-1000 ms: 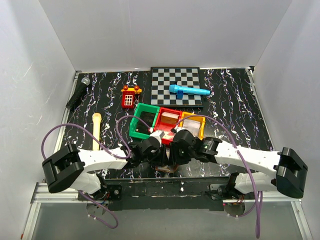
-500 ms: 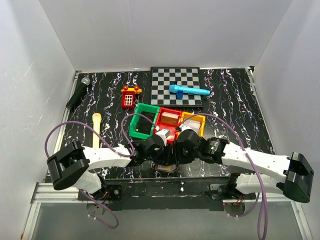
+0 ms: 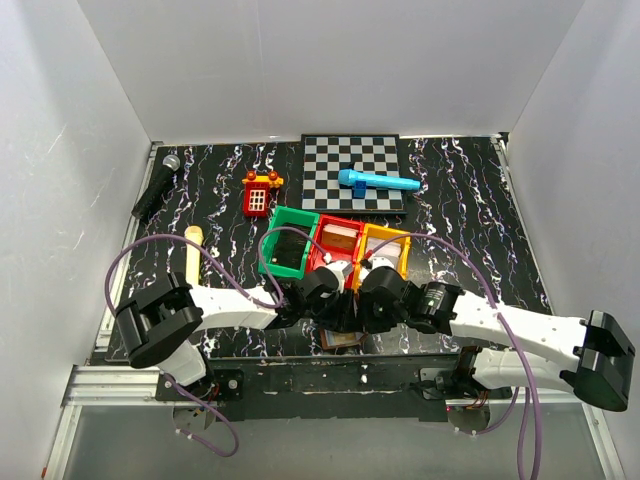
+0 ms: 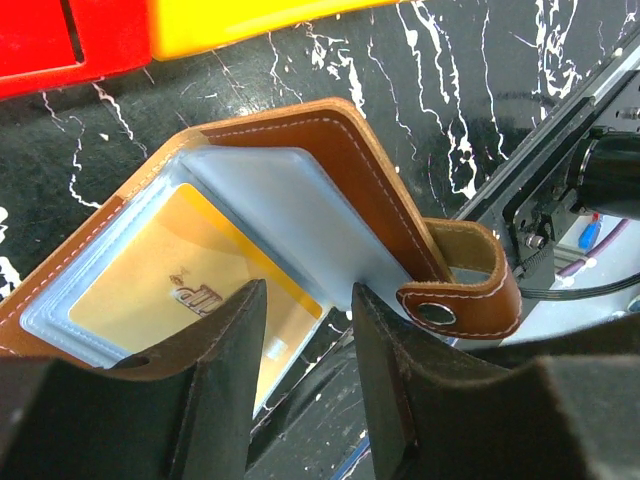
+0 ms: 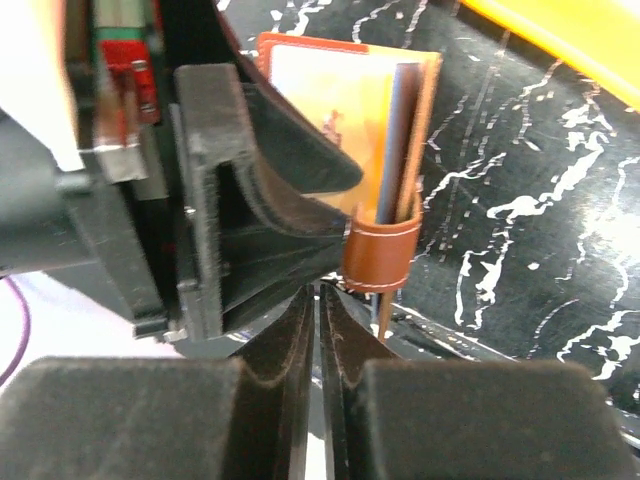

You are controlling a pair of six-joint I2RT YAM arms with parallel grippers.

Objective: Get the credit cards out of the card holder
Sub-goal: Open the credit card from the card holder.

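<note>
Close view from the left wrist: the card holder (image 4: pixel 350 160), a brown leather bifold, lies open on the black marbled table (image 4: pixel 480 60) in the middle of the frame. Its snap strap (image 4: pixel 470 290) curls off to the right. Inside, a tan credit card (image 4: pixel 170 290) sits fully seated behind a pale blue glossy pocket (image 4: pixel 270 195).

The left gripper (image 4: pixel 308 300) reaches in from the bottom of the frame. Its fingers (image 4: pixel 215 390) stand apart, either side of the holder's near edge, and are not clamped on it.

In the right wrist view, the right gripper (image 5: pixel 318 295) sits at bottom centre, just below the strap. Its fingers (image 5: pixel 280 350) are pressed almost together, and nothing can be seen between them.

From above, both arms meet low in the centre of the frame and cover most of the holder. The red bin (image 4: pixel 60 40) and yellow bin (image 4: pixel 250 20) lie just beyond it.

Judged from this, the task is at an early stage. The holder is open, but no card looks drawn out. At least one card is still to be pulled free. Whether other pockets hold more cannot be told.
</note>
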